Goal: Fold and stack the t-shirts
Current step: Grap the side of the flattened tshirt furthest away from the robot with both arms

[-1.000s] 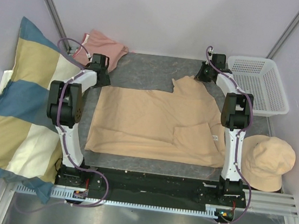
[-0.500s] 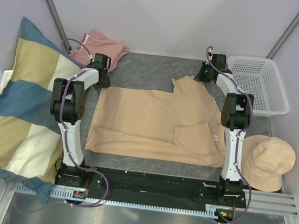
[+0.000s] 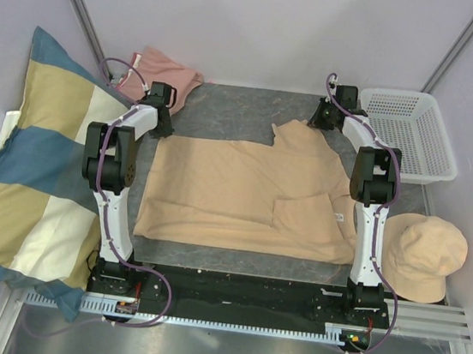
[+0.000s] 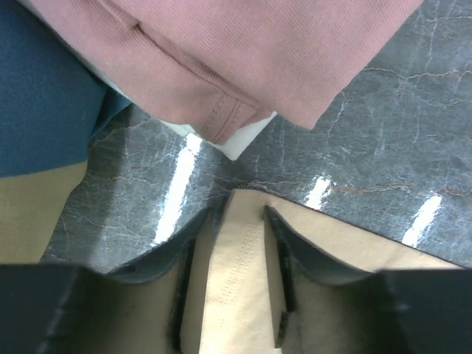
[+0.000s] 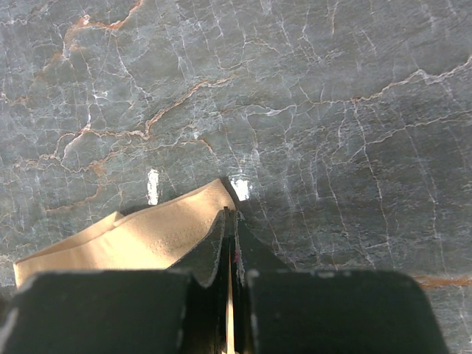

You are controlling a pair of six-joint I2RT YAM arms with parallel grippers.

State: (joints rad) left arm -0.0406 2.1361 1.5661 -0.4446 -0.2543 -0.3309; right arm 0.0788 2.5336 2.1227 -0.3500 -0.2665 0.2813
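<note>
The tan t-shirt (image 3: 243, 191) lies spread flat on the grey marbled table, one sleeve folded inward. My left gripper (image 3: 164, 123) is at its far left corner. In the left wrist view the open jaws (image 4: 241, 214) straddle that hemmed corner (image 4: 236, 280), with the cloth running on under the right finger. My right gripper (image 3: 317, 118) is at the far right corner, shut (image 5: 231, 214) on the tan cloth (image 5: 147, 236), and a thin sliver of cloth shows between the fingers. The salmon-pink t-shirt (image 3: 170, 72) (image 4: 243, 51) lies crumpled at the back left, just beyond the left fingers.
A big blue, yellow and cream striped pillow (image 3: 30, 169) leans along the left side. A white mesh basket (image 3: 410, 134) stands at the back right. A beige domed hat (image 3: 421, 252) sits at the near right. Bare table (image 5: 295, 88) lies beyond the right gripper.
My left arm has lowered slightly, settling over the tan shirt's far left corner. The right arm and the shirts have not moved.
</note>
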